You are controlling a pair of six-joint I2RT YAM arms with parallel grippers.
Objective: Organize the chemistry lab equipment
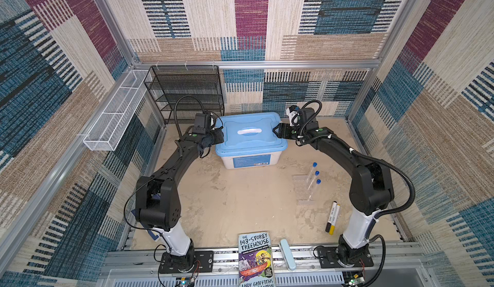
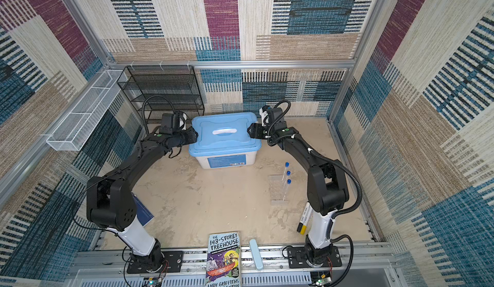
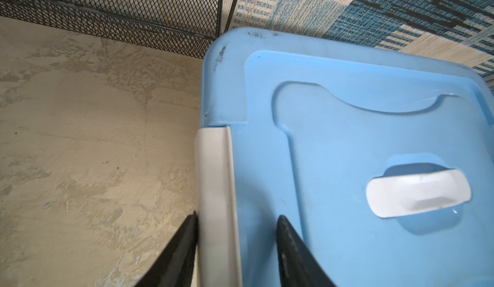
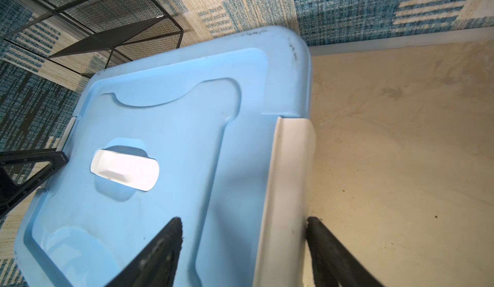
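Bright, even overhead light; soft shadows on the counter [image 1: 240, 205]. Both top views bow at 3 and 9 o'clock. Wrist views blur the near jaws; the white handle [image 4: 124, 173] glares.

Three blue-capped clear tubes [image 1: 316, 175] [image 2: 287, 176] stand upright in a clear rack [image 1: 301, 189] [image 2: 276, 189], lined up in a single row along one of its long sides, caps uppermost, in both top views. The transparent rack, hard to make out against the surface, rests flat on the tan table [image 1: 240, 205], right of centre. The tubes look empty.
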